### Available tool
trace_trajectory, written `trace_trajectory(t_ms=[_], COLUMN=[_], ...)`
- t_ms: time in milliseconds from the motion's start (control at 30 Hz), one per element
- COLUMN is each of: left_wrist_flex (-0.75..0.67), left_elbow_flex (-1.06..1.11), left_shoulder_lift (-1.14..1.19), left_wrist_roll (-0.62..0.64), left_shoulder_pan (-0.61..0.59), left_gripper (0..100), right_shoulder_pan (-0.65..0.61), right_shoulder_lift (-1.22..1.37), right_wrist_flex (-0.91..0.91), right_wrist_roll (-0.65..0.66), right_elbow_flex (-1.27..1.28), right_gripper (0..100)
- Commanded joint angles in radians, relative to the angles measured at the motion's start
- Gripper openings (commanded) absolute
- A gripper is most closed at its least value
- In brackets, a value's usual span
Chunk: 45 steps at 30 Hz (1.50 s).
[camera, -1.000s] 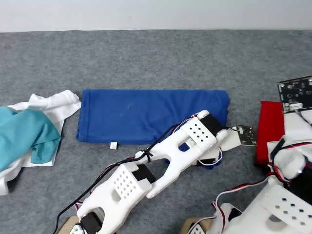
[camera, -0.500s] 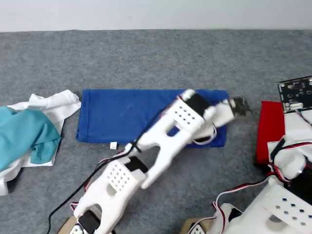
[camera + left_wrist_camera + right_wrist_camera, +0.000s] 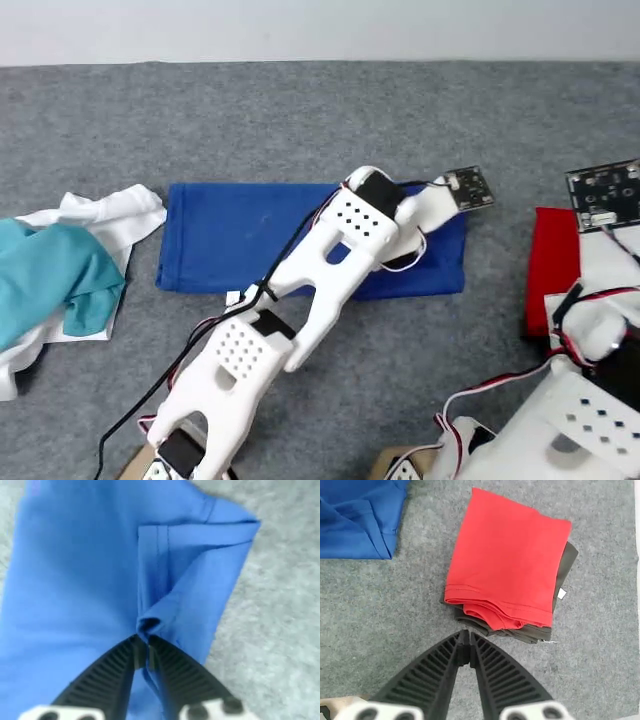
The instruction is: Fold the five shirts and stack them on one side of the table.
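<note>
Over the right-hand end of the blue shirt (image 3: 240,235), my left gripper (image 3: 141,650) has its jaws pressed together on a small tuck of blue cloth beside a stitched hem. The fabric rises into the pinch, so I judge that end to be lifted a little off the table (image 3: 300,110). The shirt lies as a long band across the middle of the table, its long axis running side to side. Its free end reaches toward the loose white shirt (image 3: 105,212) and teal shirt (image 3: 55,270) heaped at the left edge.

That is the relation I care about: nearly the whole garment lies to the left of the grip. As I read it, the coming move is to open the jaws and let go of the held end here, leaving the band as long as it is. The left arm (image 3: 355,215) crosses the shirt's near edge diagonally, and it could drag the cloth if I swing low.

My right gripper (image 3: 466,641) is closed on nothing and hangs above bare table just beside the red shirt (image 3: 507,575), which sits folded on a dark shirt (image 3: 568,565). That stack lies at the right side, apart from the blue shirt's held end. I count two shirts folded there, with white and teal untouched.
</note>
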Motion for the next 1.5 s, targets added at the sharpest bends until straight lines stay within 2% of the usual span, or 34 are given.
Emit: trace_trajectory(t_ms=[0, 267, 433, 633, 733, 867, 1133, 1333, 1467], left_wrist_flex=[-0.034, -0.058, -0.046, 0.140, 0.153, 0.153, 0.146, 0.133, 0.091], left_elbow_flex=[-0.036, -0.171, -0.275, -0.397, -0.444, -0.343, 0.108, 0.189, 0.189], left_shoulder_lift=[0.020, 0.072, 0.124, 0.133, 0.110, -0.011, -0.261, -0.209, -0.123], left_wrist_roll=[-0.005, 0.055, 0.054, 0.012, 0.021, 0.020, 0.011, -0.078, -0.107], left_shoulder_pan=[-0.031, -0.098, -0.101, -0.091, -0.091, -0.046, 0.043, -0.028, -0.095], left_gripper=[1, 15, 16, 15, 14, 12, 11, 3, 3], right_shoulder_pan=[0.012, 0.012, 0.012, 0.012, 0.012, 0.012, 0.012, 0.012, 0.010], right_shoulder_lift=[-0.016, -0.016, -0.016, -0.016, -0.016, -0.016, -0.015, -0.007, -0.007], right_wrist_flex=[0.033, 0.033, 0.033, 0.033, 0.033, 0.033, 0.031, 0.030, 0.030], right_wrist_roll=[0.008, 0.006, 0.006, 0.008, 0.006, 0.005, 0.008, 0.008, 0.008], right_elbow_flex=[-0.006, -0.006, -0.006, -0.006, -0.006, -0.006, -0.006, -0.006, -0.005], right_gripper=[1.0, 1.0, 1.0, 1.0, 1.0, 1.0, 1.0, 1.0, 1.0])
